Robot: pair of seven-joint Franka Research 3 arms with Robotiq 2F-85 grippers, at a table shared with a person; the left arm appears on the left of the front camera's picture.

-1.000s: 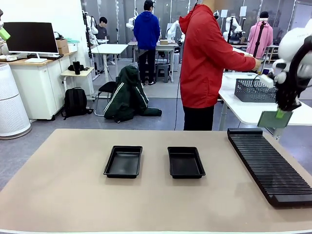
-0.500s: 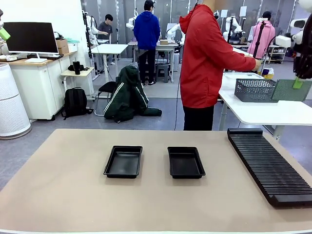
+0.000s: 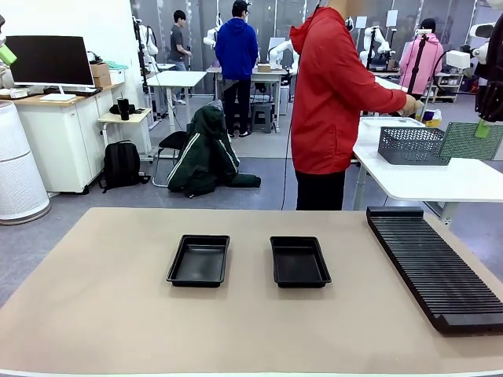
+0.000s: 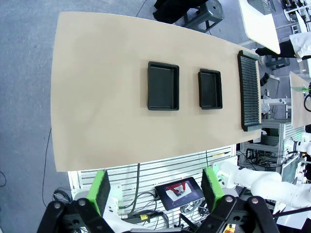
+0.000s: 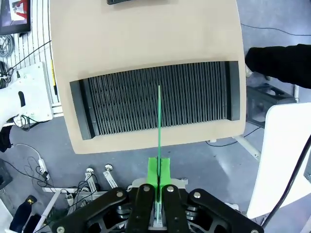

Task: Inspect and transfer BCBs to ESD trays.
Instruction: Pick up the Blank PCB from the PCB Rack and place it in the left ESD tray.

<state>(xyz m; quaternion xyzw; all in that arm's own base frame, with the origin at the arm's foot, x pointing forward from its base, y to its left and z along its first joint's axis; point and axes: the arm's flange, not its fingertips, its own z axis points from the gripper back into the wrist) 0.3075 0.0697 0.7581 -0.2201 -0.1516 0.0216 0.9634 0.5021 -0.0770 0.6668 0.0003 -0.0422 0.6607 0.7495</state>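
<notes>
Left ESD tray (image 3: 199,260), right ESD tray (image 3: 299,261): shallow, black, empty, flat, side by side left of slotted rack (image 3: 432,267).
BCB (image 3: 470,141): thin, green, upright, high above rack, pinched in right gripper (image 5: 159,170).

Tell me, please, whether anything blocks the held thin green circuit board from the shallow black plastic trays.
Nothing visible does: the right gripper holds the board high above the long black ribbed rack, and both trays lie empty.
</notes>
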